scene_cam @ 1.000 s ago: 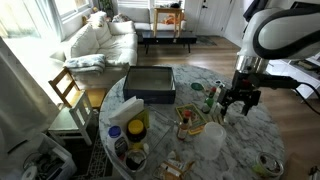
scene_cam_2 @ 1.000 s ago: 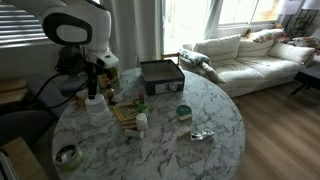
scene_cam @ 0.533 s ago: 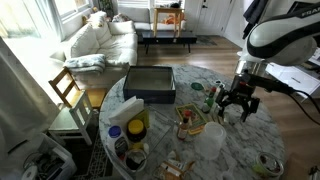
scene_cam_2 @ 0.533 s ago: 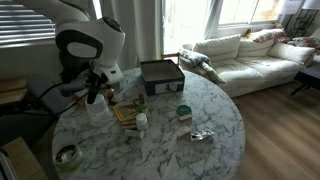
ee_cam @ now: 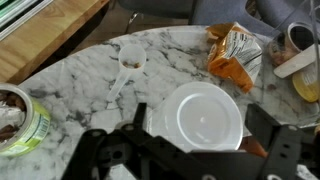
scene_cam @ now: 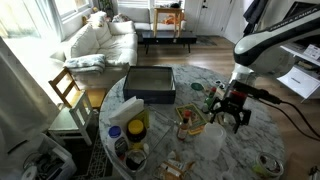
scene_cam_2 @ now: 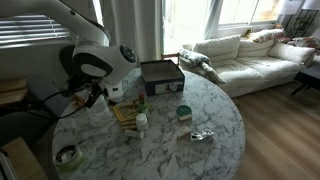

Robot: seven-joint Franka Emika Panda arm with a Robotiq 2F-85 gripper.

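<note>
The gripper (ee_cam: 201,112) hangs just above the white-lidded tub (ee_cam: 212,122) with its jaws spread wide, a finger showing on either side of the round lid in the wrist view (nothing is held); to take it well, I judge, it should centre on the lid and descend straight, clear of the orange snack bag (ee_cam: 232,55) just beyond and the scoop (ee_cam: 128,62) to the left. The arm (scene_cam: 268,45) bows over the marble table (scene_cam: 245,150) where the tub stands, wrist tilted at a slant, the black box (scene_cam: 150,83) farther off
</note>
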